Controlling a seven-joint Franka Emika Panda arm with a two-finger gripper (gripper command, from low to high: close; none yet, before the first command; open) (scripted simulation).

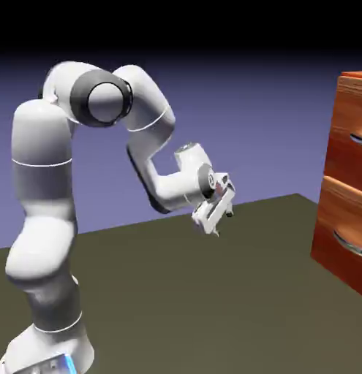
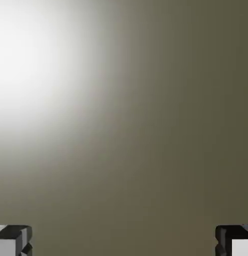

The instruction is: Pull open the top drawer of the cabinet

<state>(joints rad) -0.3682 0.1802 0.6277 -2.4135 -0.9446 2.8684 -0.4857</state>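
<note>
The approach is judged barely begun: the pincer (image 1: 215, 223) is held wide and empty above the tabletop (image 1: 213, 292), well apart from the cabinet (image 1: 344, 175). Next, the top drawer (image 1: 353, 120) handle must be reached.

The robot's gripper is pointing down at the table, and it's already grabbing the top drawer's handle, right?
Not grabbing. The exterior view shows the gripper out over the table, well apart from the top drawer. The hand view shows only table between its open fingertips. It does point down.
</note>
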